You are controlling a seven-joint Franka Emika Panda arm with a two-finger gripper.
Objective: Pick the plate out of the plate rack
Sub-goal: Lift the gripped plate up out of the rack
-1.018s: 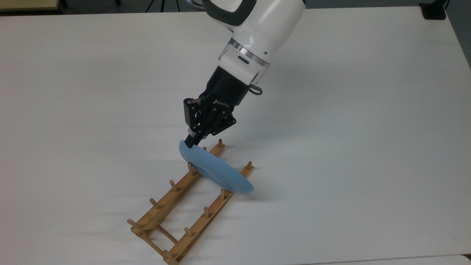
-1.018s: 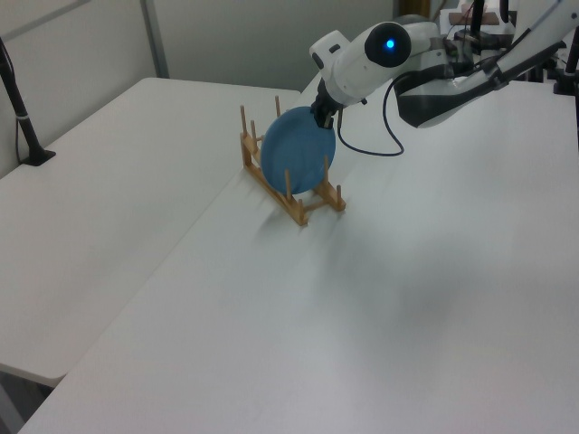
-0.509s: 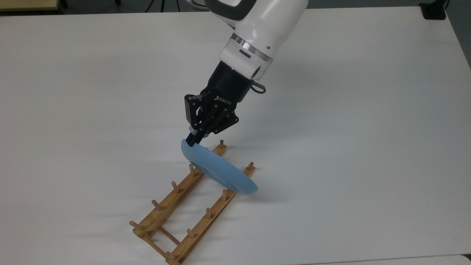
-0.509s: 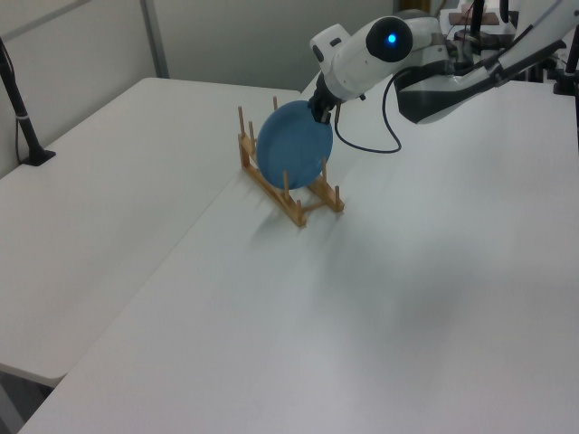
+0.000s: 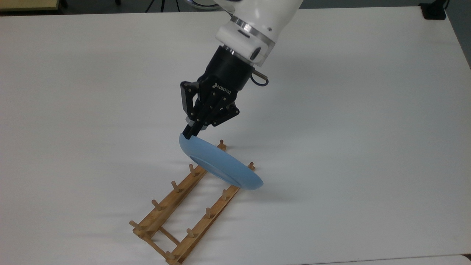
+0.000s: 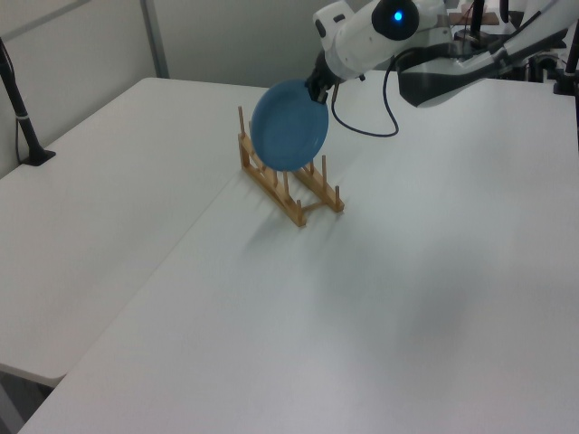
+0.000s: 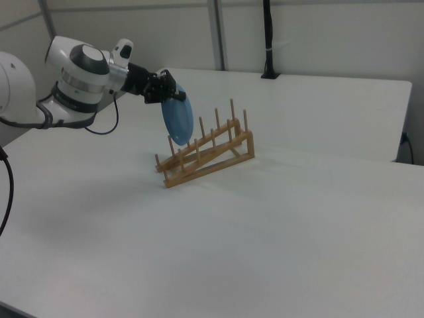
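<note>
One hand [image 5: 189, 133] tilted down, gripping plate [image 5: 220, 164]

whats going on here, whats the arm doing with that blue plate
The gripper is shut on the top rim of the light-blue plate and holds it tilted above one end of the wooden plate rack. In the right view the plate hangs clear of the pegs. The rack sits on the white table.
</note>
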